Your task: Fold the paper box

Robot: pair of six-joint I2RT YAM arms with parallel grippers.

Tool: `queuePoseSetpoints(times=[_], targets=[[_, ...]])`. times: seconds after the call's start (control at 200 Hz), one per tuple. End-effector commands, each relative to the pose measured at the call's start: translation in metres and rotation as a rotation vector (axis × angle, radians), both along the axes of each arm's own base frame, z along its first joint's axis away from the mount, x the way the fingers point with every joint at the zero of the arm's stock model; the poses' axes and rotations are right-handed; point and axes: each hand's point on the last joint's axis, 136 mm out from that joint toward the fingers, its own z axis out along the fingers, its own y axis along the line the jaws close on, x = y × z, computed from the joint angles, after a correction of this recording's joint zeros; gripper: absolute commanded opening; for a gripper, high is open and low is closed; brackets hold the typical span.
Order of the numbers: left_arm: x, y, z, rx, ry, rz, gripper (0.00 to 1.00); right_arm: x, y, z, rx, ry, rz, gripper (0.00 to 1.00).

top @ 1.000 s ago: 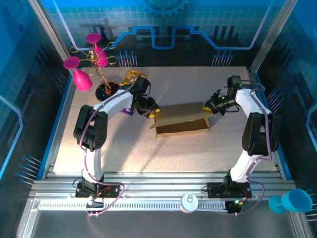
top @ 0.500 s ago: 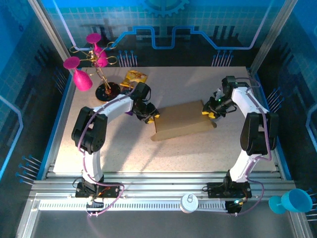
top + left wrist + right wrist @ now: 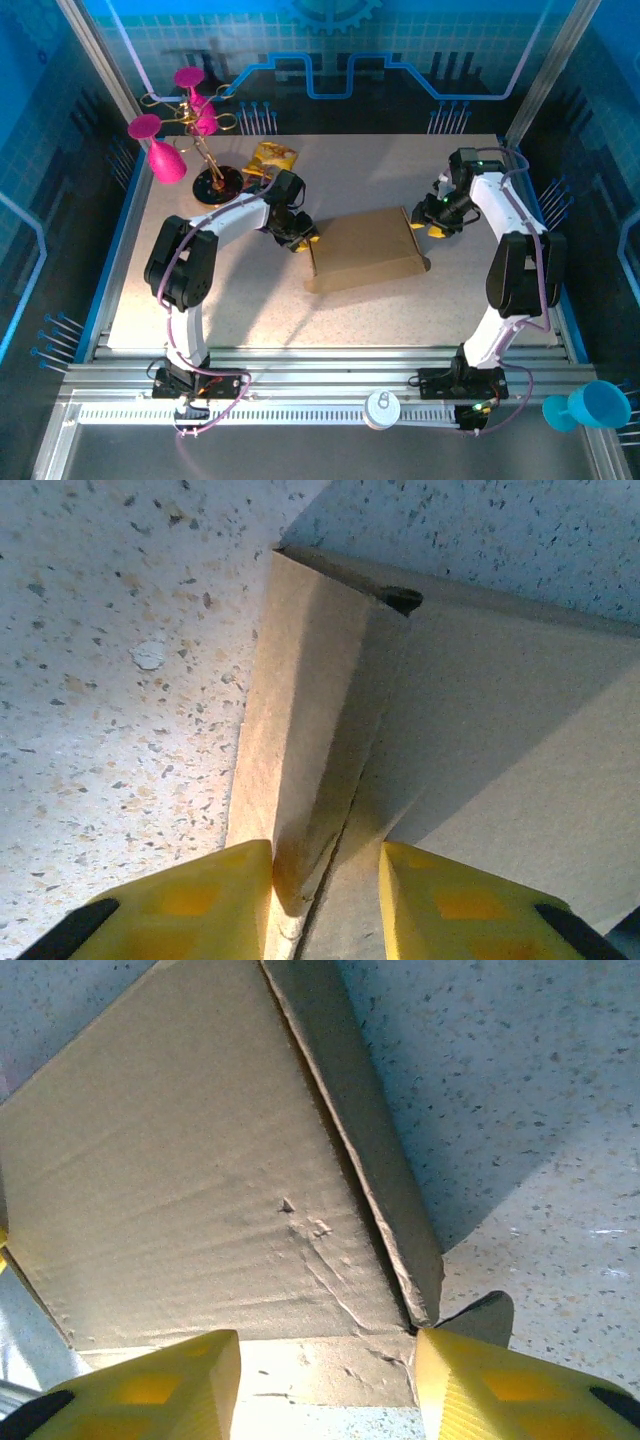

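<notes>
Tabletop (image 3: 370,175), paper box (image 3: 365,250) between both jaws

The lid of the paper box (image 3: 365,250), raised a second ago, now lies flat and closes it. The right claw (image 3: 432,222), pinched then, now stands spread at the lid's right edge.

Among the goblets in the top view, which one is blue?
The blue goblet is the one beyond the table, by its near right corner. The pink goblets are all at the stand in the far left corner.
</notes>
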Motion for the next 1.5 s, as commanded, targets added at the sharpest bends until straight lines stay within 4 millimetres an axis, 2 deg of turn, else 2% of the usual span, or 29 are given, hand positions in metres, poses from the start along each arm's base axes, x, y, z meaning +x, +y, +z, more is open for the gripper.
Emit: queuePoseSetpoints(times=[0.0,0.125,0.225,0.295,0.405,0.585,0.75,0.971,1.111,1.341,1.496], targets=[[-0.003,0.005,0.016,0.030,-0.055,-0.033,0.34,-0.006,0.010,-0.005,0.048,0.004,0.034,0.51],[-0.001,0.012,0.045,0.051,-0.130,-0.027,0.40,-0.006,0.005,-0.016,0.057,0.002,-0.002,0.52],[-0.006,0.017,0.055,0.051,-0.129,-0.025,0.47,0.000,-0.002,-0.015,0.086,-0.032,-0.040,0.54],[-0.010,0.011,0.050,0.003,-0.112,-0.041,0.48,0.007,-0.004,-0.012,0.125,-0.063,-0.058,0.57],[-0.015,0.001,0.030,-0.058,-0.058,-0.056,0.47,0.017,-0.003,-0.015,0.207,-0.069,-0.067,0.60],[-0.014,-0.002,0.009,-0.078,-0.051,-0.038,0.47,0.027,-0.005,-0.044,0.259,-0.010,-0.084,0.65],[-0.017,0.000,-0.003,-0.102,-0.047,-0.017,0.39,0.034,0.000,-0.066,0.331,0.013,-0.104,0.67],[-0.018,0.006,-0.012,-0.108,-0.047,-0.004,0.27,0.036,0.018,-0.073,0.467,0.019,-0.081,0.69],[-0.017,0.009,-0.015,-0.104,-0.043,-0.006,0.19,0.032,0.022,-0.081,0.475,0.044,-0.055,0.76],[-0.018,0.018,-0.019,-0.106,-0.038,-0.006,0.05,0.027,0.029,-0.083,0.515,0.053,-0.033,0.78],[-0.019,0.027,-0.021,-0.108,-0.040,-0.024,0.00,0.026,0.038,-0.077,0.523,0.046,0.002,0.79]])
